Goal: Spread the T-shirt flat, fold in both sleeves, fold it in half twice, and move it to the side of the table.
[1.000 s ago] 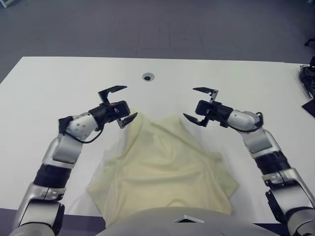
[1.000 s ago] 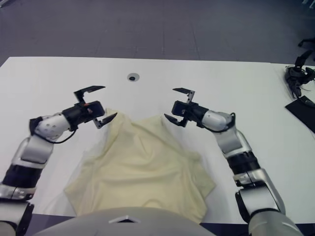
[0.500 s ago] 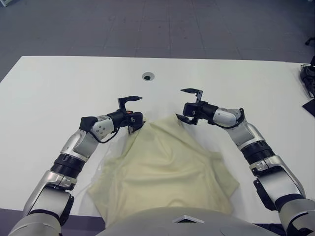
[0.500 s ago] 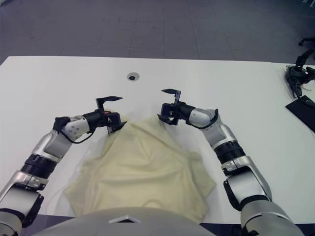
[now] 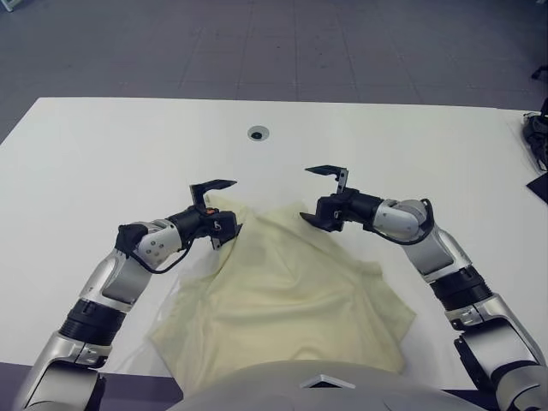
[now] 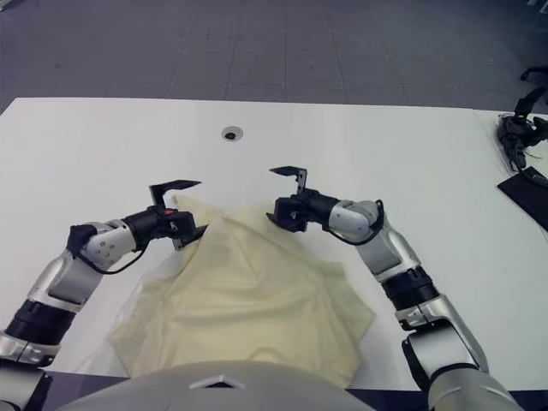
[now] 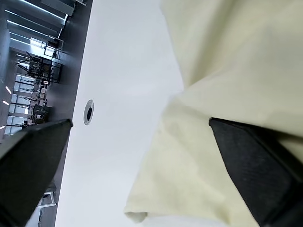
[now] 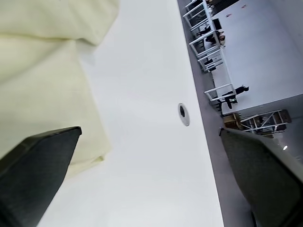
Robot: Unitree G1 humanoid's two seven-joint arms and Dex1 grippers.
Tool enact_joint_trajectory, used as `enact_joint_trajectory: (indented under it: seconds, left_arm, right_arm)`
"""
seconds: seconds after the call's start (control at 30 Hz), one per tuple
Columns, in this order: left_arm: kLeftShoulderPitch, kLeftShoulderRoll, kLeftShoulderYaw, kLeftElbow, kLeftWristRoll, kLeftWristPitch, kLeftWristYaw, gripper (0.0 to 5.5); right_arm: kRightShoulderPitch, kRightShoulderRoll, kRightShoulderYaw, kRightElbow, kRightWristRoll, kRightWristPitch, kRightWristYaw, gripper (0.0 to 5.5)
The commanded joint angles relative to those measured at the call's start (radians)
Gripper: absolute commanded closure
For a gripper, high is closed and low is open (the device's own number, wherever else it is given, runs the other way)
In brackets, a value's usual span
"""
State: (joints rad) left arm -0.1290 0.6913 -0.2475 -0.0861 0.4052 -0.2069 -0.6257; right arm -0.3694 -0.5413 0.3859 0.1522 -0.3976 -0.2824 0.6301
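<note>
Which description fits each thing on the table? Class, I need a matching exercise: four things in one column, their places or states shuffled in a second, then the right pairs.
Things:
1. T-shirt
2. left tool
3. right tool
4. round hole

Descriptions:
A. open, at the cloth's far right edge
B. in the table, beyond the cloth
C. pale yellow, crumpled, not yet flat
D. open, at the cloth's far left corner

Pairs: 1-C, 2-D, 3-A, 4-B

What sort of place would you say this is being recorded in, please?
Probably an open-plan office or lab workspace: a wide white table with a cable hole in its top, a grey tiled floor beyond, and rows of white desks farther off in the right wrist view.
</note>
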Motion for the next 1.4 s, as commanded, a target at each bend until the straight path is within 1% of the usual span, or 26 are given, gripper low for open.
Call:
enact_joint_trajectory:
  seconds: [0.03, 0.17, 0.23, 0.37, 0.5, 0.73, 0.93, 1.0, 1.1, 1.23, 1.4]
  left_arm:
    - [0.015, 0.015, -0.016, -0.022, 0.021, 0.014, -0.024, 0.14]
    - [0.050, 0.040, -0.007, -0.039, 0.033, 0.016, -0.031, 0.14]
    - [0.076, 0.054, 0.006, -0.052, 0.033, 0.019, -0.029, 0.14]
    - [0.132, 0.079, 0.032, -0.084, 0.025, 0.027, -0.029, 0.14]
    - [0.149, 0.076, 0.034, -0.084, 0.024, 0.031, -0.024, 0.14]
    - [0.155, 0.059, 0.009, -0.096, 0.026, 0.046, -0.019, 0.14]
    - [0.186, 0.084, 0.031, -0.142, 0.011, 0.056, -0.023, 0.14]
    - [0.207, 0.093, 0.049, -0.174, 0.003, 0.065, -0.024, 0.14]
    - [0.223, 0.095, 0.050, -0.201, 0.003, 0.071, -0.028, 0.14]
    - [0.220, 0.085, 0.035, -0.198, 0.016, 0.068, -0.029, 0.14]
    - [0.213, 0.092, 0.044, -0.202, 0.012, 0.066, -0.030, 0.14]
  right_arm:
    - [0.008, 0.008, 0.038, 0.031, -0.020, -0.003, 0.023, 0.10]
    - [0.025, -0.033, 0.062, 0.069, -0.068, -0.016, 0.025, 0.10]
    - [0.033, -0.065, 0.056, 0.090, -0.092, -0.022, 0.009, 0.10]
    - [0.062, -0.135, -0.010, 0.099, -0.081, 0.000, -0.023, 0.10]
    - [0.103, -0.187, -0.073, 0.091, -0.067, 0.024, -0.058, 0.10]
    - [0.218, -0.234, -0.091, -0.069, -0.037, 0.059, -0.002, 0.10]
    - [0.398, -0.319, -0.075, -0.334, 0.179, 0.050, 0.202, 0.10]
    - [0.415, -0.322, -0.075, -0.361, 0.213, 0.060, 0.228, 0.10]
    - [0.389, -0.300, -0.063, -0.330, 0.212, 0.052, 0.229, 0.10]
    - [0.271, -0.219, -0.017, -0.204, 0.120, 0.004, 0.164, 0.10]
    - [0.165, -0.172, 0.024, -0.055, 0.024, -0.080, 0.088, 0.10]
